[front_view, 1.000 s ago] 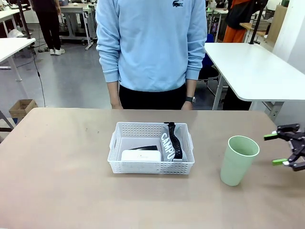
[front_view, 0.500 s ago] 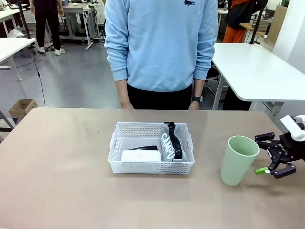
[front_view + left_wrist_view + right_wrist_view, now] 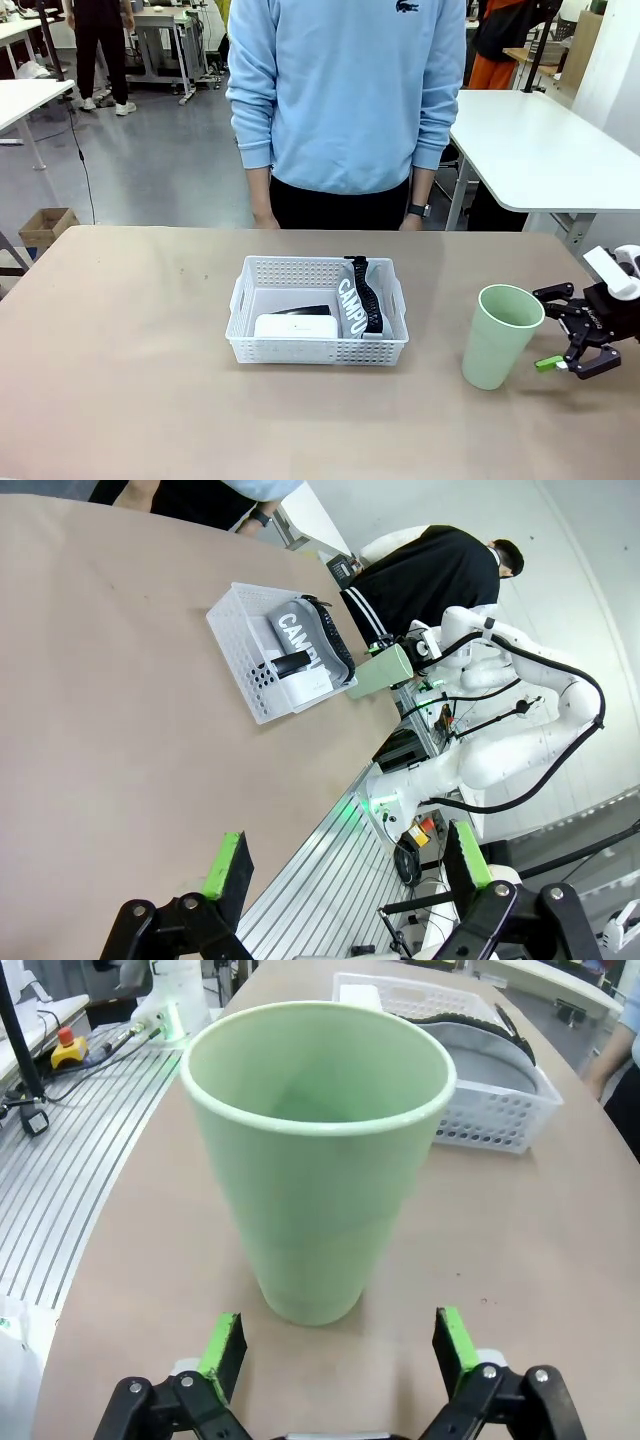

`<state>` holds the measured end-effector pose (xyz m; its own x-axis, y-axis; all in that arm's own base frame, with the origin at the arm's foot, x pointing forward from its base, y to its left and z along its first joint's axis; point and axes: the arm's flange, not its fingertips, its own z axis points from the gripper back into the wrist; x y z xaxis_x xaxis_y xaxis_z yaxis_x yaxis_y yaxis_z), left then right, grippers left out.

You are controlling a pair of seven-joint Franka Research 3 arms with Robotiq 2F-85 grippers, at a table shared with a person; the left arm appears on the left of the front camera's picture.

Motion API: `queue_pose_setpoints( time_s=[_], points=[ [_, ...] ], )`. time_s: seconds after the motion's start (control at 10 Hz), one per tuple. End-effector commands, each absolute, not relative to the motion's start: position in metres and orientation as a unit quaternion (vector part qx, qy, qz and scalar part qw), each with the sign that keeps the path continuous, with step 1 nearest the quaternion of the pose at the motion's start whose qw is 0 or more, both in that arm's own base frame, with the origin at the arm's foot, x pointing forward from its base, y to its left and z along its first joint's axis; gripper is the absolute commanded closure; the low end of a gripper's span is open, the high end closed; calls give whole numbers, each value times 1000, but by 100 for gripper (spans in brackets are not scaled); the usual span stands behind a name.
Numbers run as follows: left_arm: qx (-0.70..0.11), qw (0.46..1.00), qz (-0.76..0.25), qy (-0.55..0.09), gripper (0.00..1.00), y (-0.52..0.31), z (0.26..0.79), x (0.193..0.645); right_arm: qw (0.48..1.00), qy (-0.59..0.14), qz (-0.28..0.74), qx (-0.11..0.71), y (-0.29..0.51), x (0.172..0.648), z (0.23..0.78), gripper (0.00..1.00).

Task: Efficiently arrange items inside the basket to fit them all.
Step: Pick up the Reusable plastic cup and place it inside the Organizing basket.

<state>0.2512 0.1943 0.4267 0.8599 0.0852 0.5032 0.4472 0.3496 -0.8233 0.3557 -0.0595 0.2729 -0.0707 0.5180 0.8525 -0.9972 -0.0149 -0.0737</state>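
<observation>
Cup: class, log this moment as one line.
right pincer: open, facing cup | cup: upright on table, outside basket | pouch, box: in basket

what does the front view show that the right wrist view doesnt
Front view's own: the chest of the person standing at the far side of the table, the "CAMPUS" lettering on the grey pouch, and the black stapler behind the white box. Right wrist view's own: a closer look into the pale green cup, and a red button off the table's edge. Shared: the cup, the basket, the pouch, and the right gripper, open beside the cup and not gripping it.
</observation>
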Motion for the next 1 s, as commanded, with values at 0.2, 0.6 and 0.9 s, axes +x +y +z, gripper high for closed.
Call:
queue_pose_setpoints(
  time_s=[0.2, 0.6, 0.9],
  points=[
    [-565, 780, -115, -242, 0, 193, 429, 250, 629, -375, 605, 311, -41, 364, 249, 0],
    [-565, 780, -115, -242, 0, 193, 429, 250, 621, -343, 626, 323, -22, 365, 229, 0],
    [-565, 780, -115, -242, 0, 193, 429, 250, 595, -338, 644, 342, -11, 366, 226, 0]
  ],
)
